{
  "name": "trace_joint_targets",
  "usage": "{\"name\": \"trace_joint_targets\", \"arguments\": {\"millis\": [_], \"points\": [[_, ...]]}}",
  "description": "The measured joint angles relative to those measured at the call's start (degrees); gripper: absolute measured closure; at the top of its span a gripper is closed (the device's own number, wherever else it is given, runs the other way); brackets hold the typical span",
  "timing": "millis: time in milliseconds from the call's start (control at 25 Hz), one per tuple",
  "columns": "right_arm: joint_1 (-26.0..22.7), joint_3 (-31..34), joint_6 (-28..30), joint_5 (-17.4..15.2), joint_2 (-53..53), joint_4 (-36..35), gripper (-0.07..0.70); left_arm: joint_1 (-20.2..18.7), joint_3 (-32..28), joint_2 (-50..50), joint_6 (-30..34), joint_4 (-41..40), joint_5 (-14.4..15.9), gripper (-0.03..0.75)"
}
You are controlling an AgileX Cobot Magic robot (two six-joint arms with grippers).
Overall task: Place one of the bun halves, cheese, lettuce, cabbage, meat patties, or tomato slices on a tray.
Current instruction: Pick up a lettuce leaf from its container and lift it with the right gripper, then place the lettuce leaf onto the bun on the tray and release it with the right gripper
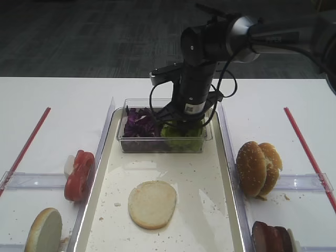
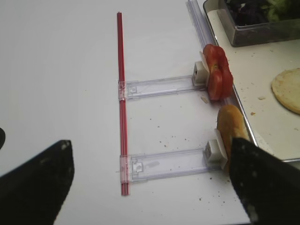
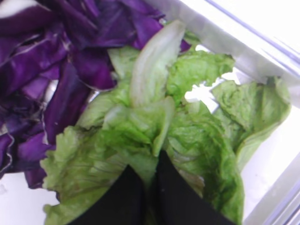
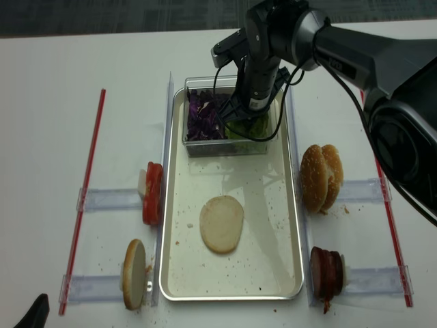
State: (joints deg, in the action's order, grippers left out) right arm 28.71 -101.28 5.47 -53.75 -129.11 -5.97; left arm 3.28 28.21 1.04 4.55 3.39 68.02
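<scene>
The wide white surface (image 1: pixel 63 105) carries everything, with a red strip (image 4: pixel 85 191) down its left side and another (image 1: pixel 310 152) down the right. In the middle lies the long rectangular tray with cream, crumb-speckled floor and shiny silver rim (image 4: pixel 300 273). At its far end sits a small clear plastic tub (image 1: pixel 163 144) holding dark purple shredded cabbage (image 1: pixel 137 123) on the left and light-green lettuce leaves (image 3: pixel 140 140) on the right. The black right arm reaches down into the tub, and its right pincer (image 3: pixel 150 187) is clenched on the lettuce (the wrist view shows the two dark fingertips (image 3: pixel 126 197) pressed together with green leaf pinched between them).

On the tray floor, near the middle, lies a flat pale round bun half (image 1: pixel 152 203). Right of the tray stand sesame-seeded brown bun halves (image 1: pixel 257 168) on edge, and nearer, thick dark reddish-brown meat patties (image 4: pixel 326 271). Left of the tray stand round red tomato slices (image 1: pixel 79 176) on edge, with another tan bun half (image 1: pixel 44 231) nearer.

The left pincer (image 2: pixel 150 183) hangs over the left side of the surface, its dark fingers spread wide apart, grasping nothing.
</scene>
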Motion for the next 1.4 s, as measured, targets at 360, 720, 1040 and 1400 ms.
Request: {"name": "trace_joint_targets", "arguments": {"millis": [360, 720, 1040, 1400], "points": [[0.0, -4.2, 0.0, -5.0, 0.0, 0.7, 0.567, 0.0, 0.0, 0.0, -0.1, 0.0, 0.0, 0.099], [0.0, -14.6, -1.3, -15.9, 0.0, 1.0, 0.567, 0.0, 0.0, 0.0, -0.1, 0.0, 0.0, 0.098], [0.0, -19.8, -2.3, -16.8, 0.0, 0.6, 0.568, 0.0, 0.0, 0.0, -0.1, 0.0, 0.0, 0.098], [0.5, -19.8, -4.5, -17.1, 0.0, -1.2, 0.568, 0.0, 0.0, 0.0, -0.1, 0.0, 0.0, 0.098]]}}
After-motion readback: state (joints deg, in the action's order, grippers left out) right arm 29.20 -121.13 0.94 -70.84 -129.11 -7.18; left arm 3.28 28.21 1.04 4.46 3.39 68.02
